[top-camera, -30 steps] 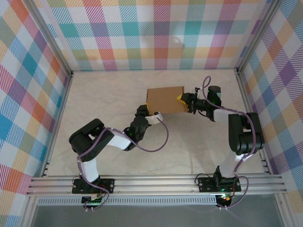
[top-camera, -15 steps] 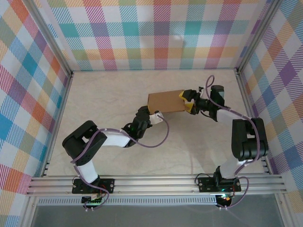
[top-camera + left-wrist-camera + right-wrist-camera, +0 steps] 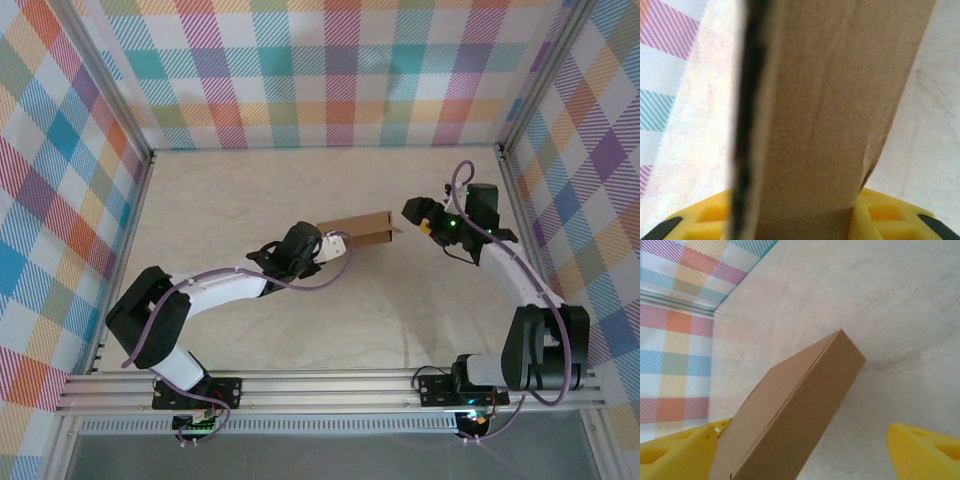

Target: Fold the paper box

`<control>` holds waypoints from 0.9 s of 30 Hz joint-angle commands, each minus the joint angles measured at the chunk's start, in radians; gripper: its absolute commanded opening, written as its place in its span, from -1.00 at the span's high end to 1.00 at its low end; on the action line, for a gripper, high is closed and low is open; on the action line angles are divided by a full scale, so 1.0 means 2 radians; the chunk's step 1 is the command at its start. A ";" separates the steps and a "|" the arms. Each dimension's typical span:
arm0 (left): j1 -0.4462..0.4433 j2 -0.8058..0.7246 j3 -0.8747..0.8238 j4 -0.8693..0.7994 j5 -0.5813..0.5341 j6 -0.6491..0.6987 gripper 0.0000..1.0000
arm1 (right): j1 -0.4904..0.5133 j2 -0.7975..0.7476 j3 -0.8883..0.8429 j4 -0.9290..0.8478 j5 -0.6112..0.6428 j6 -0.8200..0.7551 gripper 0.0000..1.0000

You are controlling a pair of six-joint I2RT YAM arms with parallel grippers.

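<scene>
Firstly, nearest: left tool [image 3: 323,243], yellow fingers [image 3: 890,220] clamped on the left end of the plain brown cardboard box [image 3: 358,229]. Box: small, open at the right end, rectangular, tilted on edge, mid-scene over the pale marbled table [image 3: 220,200]; contact with the table cannot be told. Farther right: right tool [image 3: 413,212], fingers [image 3: 920,450] apart, just beside the box's right end. Farthest: plaid-patterned walls [image 3: 330,70].

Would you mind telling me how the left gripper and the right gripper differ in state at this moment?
The left gripper is shut on the paper box, cardboard between its fingers; the right gripper is open, fingers spread wide, holding nothing. The left gripper is at the box's left end, the right gripper just beyond its right end. Both have yellow fingers.
</scene>
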State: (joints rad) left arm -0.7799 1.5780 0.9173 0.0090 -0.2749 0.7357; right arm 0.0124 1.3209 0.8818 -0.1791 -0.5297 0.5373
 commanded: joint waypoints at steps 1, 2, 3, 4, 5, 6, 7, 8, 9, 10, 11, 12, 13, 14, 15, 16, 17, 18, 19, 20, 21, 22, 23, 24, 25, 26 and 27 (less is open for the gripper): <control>0.004 -0.020 0.021 -0.106 0.035 -0.044 0.52 | 0.000 -0.031 0.013 -0.062 0.043 -0.093 -0.76; 0.004 -0.023 0.026 -0.124 0.039 -0.048 0.51 | 0.001 -0.039 0.012 -0.067 0.047 -0.104 -0.76; 0.004 -0.024 0.032 -0.138 0.044 -0.051 0.51 | 0.001 -0.045 0.011 -0.074 0.050 -0.115 -0.76; 0.005 -0.025 0.036 -0.165 0.047 -0.053 0.50 | 0.001 -0.051 0.011 -0.078 0.051 -0.122 -0.76; 0.004 -0.027 0.042 -0.185 0.048 -0.057 0.50 | 0.001 -0.058 0.010 -0.083 0.051 -0.129 -0.77; 0.005 -0.030 0.047 -0.203 0.051 -0.059 0.50 | 0.001 -0.065 0.010 -0.089 0.050 -0.136 -0.77; 0.006 -0.034 0.049 -0.215 0.055 -0.060 0.50 | 0.002 -0.071 0.010 -0.092 0.046 -0.142 -0.77; 0.008 -0.037 0.052 -0.228 0.062 -0.062 0.50 | 0.003 -0.078 0.009 -0.094 0.043 -0.149 -0.77; 0.011 -0.041 0.056 -0.244 0.070 -0.064 0.50 | 0.006 -0.086 0.009 -0.094 0.041 -0.154 -0.78; 0.014 -0.043 0.062 -0.260 0.078 -0.068 0.50 | 0.008 -0.092 0.007 -0.093 0.040 -0.157 -0.78; 0.017 -0.044 0.069 -0.278 0.089 -0.071 0.50 | 0.011 -0.098 0.006 -0.091 0.037 -0.163 -0.78; 0.021 -0.045 0.076 -0.295 0.101 -0.074 0.49 | 0.015 -0.103 0.006 -0.091 0.036 -0.170 -0.78; 0.025 -0.046 0.081 -0.306 0.108 -0.076 0.49 | 0.017 -0.106 0.008 -0.092 0.036 -0.177 -0.78; 0.028 -0.046 0.085 -0.318 0.117 -0.078 0.49 | 0.020 -0.108 0.010 -0.094 0.035 -0.185 -0.78; 0.032 -0.045 0.088 -0.329 0.125 -0.078 0.49 | 0.023 -0.110 0.014 -0.096 0.035 -0.192 -0.77; 0.035 -0.045 0.091 -0.336 0.130 -0.080 0.50 | 0.024 -0.110 0.017 -0.097 0.033 -0.197 -0.76; 0.039 -0.045 0.093 -0.348 0.138 -0.080 0.49 | 0.026 -0.110 0.022 -0.099 0.031 -0.203 -0.75; 0.044 -0.046 0.095 -0.355 0.147 -0.081 0.50 | 0.028 -0.110 0.028 -0.104 0.028 -0.211 -0.74; 0.046 -0.047 0.095 -0.363 0.154 -0.081 0.50 | 0.030 -0.108 0.034 -0.110 0.024 -0.221 -0.73; 0.051 -0.048 0.095 -0.368 0.162 -0.081 0.50 | 0.033 -0.106 0.042 -0.118 0.019 -0.232 -0.71; 0.056 -0.048 0.093 -0.373 0.172 -0.081 0.50 | 0.038 -0.104 0.050 -0.128 0.014 -0.247 -0.70; 0.061 -0.047 0.093 -0.376 0.178 -0.081 0.50 | 0.043 -0.103 0.056 -0.136 0.014 -0.260 -0.69; 0.066 -0.045 0.095 -0.382 0.183 -0.080 0.50 | 0.049 -0.101 0.062 -0.144 0.010 -0.278 -0.69; 0.070 -0.042 0.098 -0.390 0.188 -0.079 0.50 | 0.057 -0.102 0.066 -0.152 0.003 -0.305 -0.69; 0.075 -0.039 0.101 -0.397 0.193 -0.078 0.50 | 0.065 -0.104 0.069 -0.157 -0.007 -0.338 -0.70; 0.078 -0.036 0.105 -0.405 0.196 -0.076 0.50 | 0.073 -0.106 0.069 -0.158 -0.016 -0.360 -0.70; 0.081 -0.033 0.110 -0.414 0.199 -0.075 0.50 | 0.080 -0.108 0.068 -0.158 -0.029 -0.384 -0.70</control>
State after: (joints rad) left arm -0.6350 1.4857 1.1278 -0.6445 0.0532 0.5938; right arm 0.1383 1.1152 0.9970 -0.4412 -0.5018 -0.0368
